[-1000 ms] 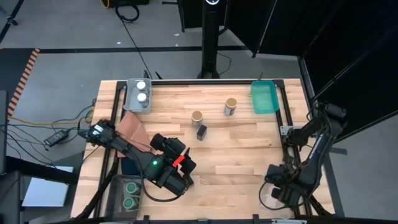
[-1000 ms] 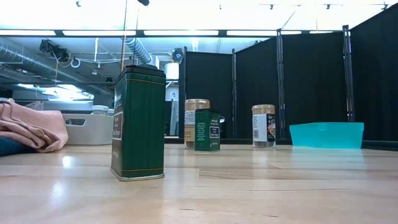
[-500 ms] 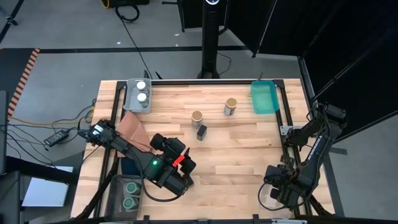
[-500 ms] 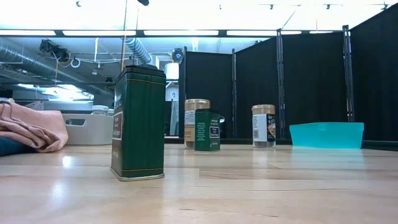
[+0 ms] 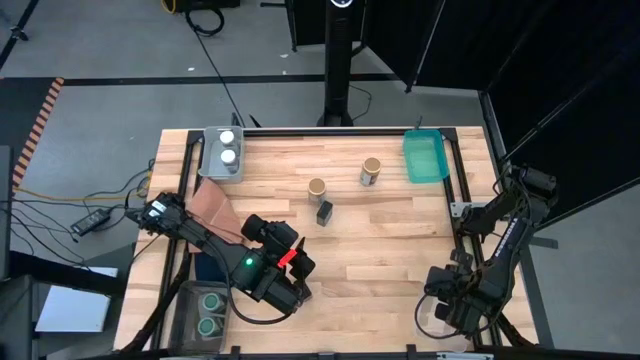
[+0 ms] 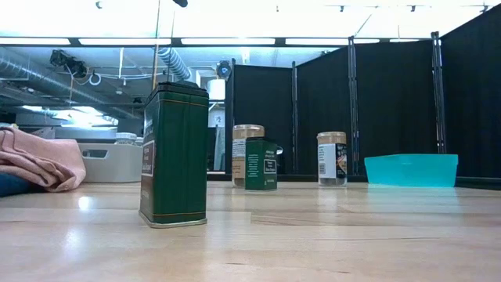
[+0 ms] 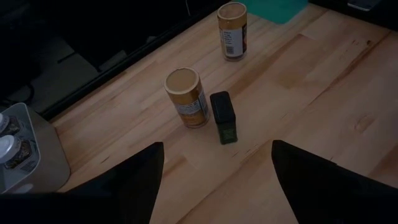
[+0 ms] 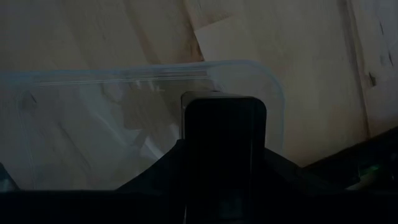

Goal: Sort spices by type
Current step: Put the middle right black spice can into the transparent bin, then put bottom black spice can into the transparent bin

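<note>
My right gripper (image 8: 224, 149) points down over a clear plastic container (image 8: 74, 124) at the table's near right corner (image 5: 440, 312). It is shut on a black tin (image 8: 224, 115). My left gripper (image 7: 214, 186) hangs open above the table's near left part (image 5: 298, 285) with nothing between its fingers. Ahead of it stand a tan-lidded jar (image 7: 186, 96), a small dark tin (image 7: 224, 117) beside that jar, and a second tan-lidded jar (image 7: 232, 31). Another dark green tin (image 6: 174, 157) stands upright near the table's front edge. My right gripper has the black tin between its two fingers, one on each of two opposite sides near the top (image 8: 186, 134). The fingers come from above, pointing down. The tin stands upright inside the clear container's outline; its bottom is hidden by the tin itself.
A grey tray (image 5: 210, 160) with two white-lidded jars sits at the far left and a teal bin (image 5: 424, 156) at the far right. A brown cloth (image 5: 212, 205) and a navy cloth (image 5: 208, 268) lie at the left. A clear bin (image 5: 205, 310) with green-lidded jars is at the near left.
</note>
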Robot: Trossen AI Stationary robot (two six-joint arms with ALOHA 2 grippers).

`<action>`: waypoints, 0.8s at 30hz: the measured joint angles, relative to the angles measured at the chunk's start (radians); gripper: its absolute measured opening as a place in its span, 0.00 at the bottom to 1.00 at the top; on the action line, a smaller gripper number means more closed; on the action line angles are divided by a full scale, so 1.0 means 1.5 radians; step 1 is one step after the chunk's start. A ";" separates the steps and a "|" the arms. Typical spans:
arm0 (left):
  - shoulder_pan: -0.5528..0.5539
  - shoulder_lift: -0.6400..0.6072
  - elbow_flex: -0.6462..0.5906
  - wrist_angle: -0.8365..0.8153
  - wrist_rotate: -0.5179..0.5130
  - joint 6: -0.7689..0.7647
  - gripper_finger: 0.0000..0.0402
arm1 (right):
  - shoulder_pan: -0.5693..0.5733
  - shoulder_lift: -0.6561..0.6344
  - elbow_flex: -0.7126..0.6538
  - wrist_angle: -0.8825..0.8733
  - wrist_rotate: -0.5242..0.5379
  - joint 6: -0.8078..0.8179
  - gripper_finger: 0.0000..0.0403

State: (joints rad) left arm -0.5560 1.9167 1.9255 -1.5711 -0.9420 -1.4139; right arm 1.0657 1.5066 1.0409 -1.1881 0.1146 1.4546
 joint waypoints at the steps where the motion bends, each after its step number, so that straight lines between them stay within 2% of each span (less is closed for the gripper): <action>1: 0.000 0.000 0.000 0.000 0.000 0.000 0.75 | 0.000 0.000 0.000 0.002 0.000 -0.003 0.39; 12: 0.000 0.000 0.000 0.000 0.000 0.000 0.75 | 0.000 -0.001 0.000 0.007 0.000 -0.010 0.49; 24: 0.000 0.000 0.000 0.000 0.014 0.002 0.75 | 0.000 -0.036 0.010 -0.018 0.017 -0.035 0.52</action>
State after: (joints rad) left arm -0.5560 1.9167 1.9255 -1.5711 -0.9206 -1.4111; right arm 1.0657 1.4533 1.0562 -1.2157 0.1408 1.4026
